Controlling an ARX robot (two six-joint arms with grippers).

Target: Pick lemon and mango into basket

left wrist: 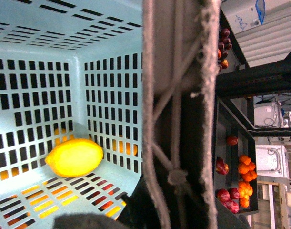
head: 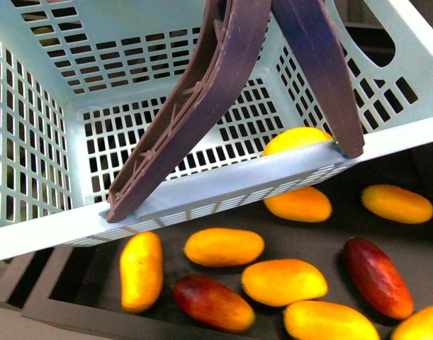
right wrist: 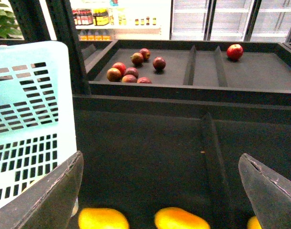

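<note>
The turquoise basket hangs tilted above the fruit bin and fills the upper front view, with its two brown handles raised. My left gripper is shut on a handle. The lemon lies inside the basket in a bottom corner; it also shows in the front view behind the rim. Several yellow mangoes lie in the dark bin below, one under the rim. My right gripper is open and empty, beside the basket and above two mangoes. Neither gripper shows in the front view.
Two dark red mangoes lie among the yellow ones. Dark bins with dividers hold red fruits and a red apple. Oranges and red fruit fill a side bin.
</note>
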